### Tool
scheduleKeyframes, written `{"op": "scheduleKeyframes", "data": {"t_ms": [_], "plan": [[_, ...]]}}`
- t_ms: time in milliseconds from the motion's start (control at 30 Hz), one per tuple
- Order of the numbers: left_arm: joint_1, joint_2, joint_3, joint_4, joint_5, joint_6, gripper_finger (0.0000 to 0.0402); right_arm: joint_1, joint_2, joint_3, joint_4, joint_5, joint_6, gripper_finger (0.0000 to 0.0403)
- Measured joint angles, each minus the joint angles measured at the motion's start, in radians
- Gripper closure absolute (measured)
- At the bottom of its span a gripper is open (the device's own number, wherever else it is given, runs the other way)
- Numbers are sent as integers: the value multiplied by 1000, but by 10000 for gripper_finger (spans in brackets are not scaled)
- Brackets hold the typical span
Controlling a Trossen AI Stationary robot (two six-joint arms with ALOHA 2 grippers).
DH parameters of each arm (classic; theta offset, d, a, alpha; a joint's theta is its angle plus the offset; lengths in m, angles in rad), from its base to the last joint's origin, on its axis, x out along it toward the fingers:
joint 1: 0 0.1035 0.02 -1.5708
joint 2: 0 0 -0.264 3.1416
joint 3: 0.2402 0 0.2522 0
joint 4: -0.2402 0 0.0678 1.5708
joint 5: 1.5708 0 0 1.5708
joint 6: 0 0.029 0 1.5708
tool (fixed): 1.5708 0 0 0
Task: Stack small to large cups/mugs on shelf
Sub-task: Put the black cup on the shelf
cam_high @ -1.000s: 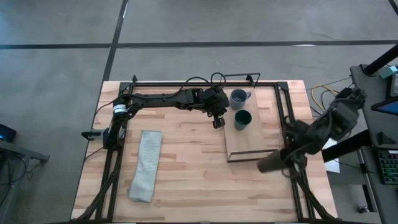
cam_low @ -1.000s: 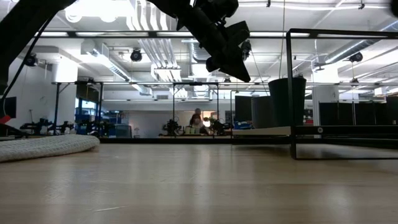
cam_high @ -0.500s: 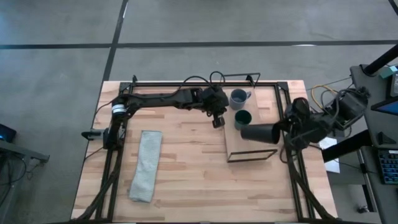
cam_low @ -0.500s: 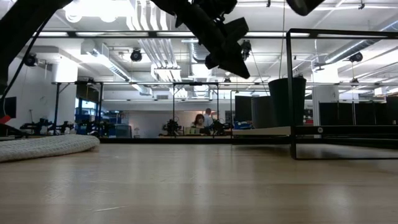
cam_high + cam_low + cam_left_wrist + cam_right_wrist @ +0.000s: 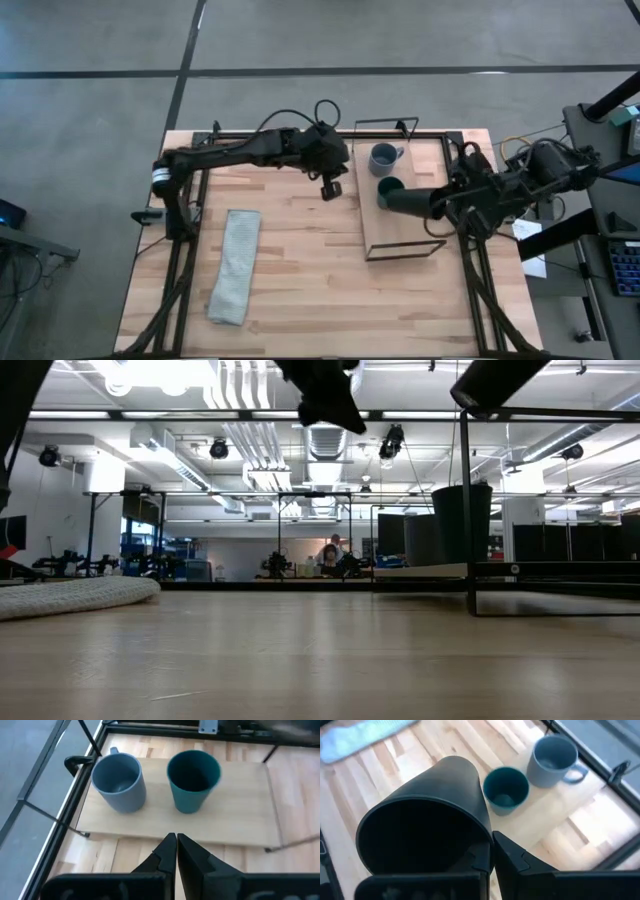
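Observation:
A blue-grey mug (image 5: 382,158) and a dark green cup (image 5: 389,186) stand upright on the far part of the shelf (image 5: 405,232), a light-wood board with a black wire frame. My right gripper (image 5: 438,202) is shut on a dark brown-black cup (image 5: 405,200) in the air above the shelf, just to the right of the green cup. My left gripper (image 5: 331,188) hangs shut and holding nothing, left of the shelf. In the left wrist view the mug (image 5: 120,782) and green cup (image 5: 192,780) lie beyond its fingers (image 5: 176,847). My right gripper holds the dark cup by its rim wall (image 5: 487,842), with one finger inside the mouth and one outside. The fingers come slanting down from the table's right side. The cup is lifted clear and tipped onto its side, with its closed end toward the table's left.
A long grey folded cloth (image 5: 235,265) lies on the left part of the table. Black frame rails (image 5: 465,190) run along the table's far and right sides. The shelf's near half is bare board (image 5: 400,240). Beyond the table the low view shows a room.
My right gripper has swung the dark cup from the shelf's near right corner toward the far edge and left, to a place over the shelf beside the green cup, and the cup has turned about. My left gripper has risen and drawn back toward the table's left, still shut.

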Motion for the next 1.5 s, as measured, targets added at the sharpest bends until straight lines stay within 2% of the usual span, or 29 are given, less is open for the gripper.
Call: {"op": "scheduleKeyframes", "data": {"t_ms": [433,533,667,1000,1500], "plan": [[-5,-178,0,-38,-2,-2,402,-176,54,-84,0,-250,-49,394],[-5,-203,0,-38,-2,-2,402,-209,79,-104,0,-275,-46,394],[-5,-227,0,-37,-3,-1,402,-260,127,-126,1,-293,-41,394],[-5,-233,0,-56,-4,2,402,-338,263,-140,1,-506,-90,394],[-5,-284,0,-61,-5,35,402,-385,415,-115,0,-511,-98,394]]}}
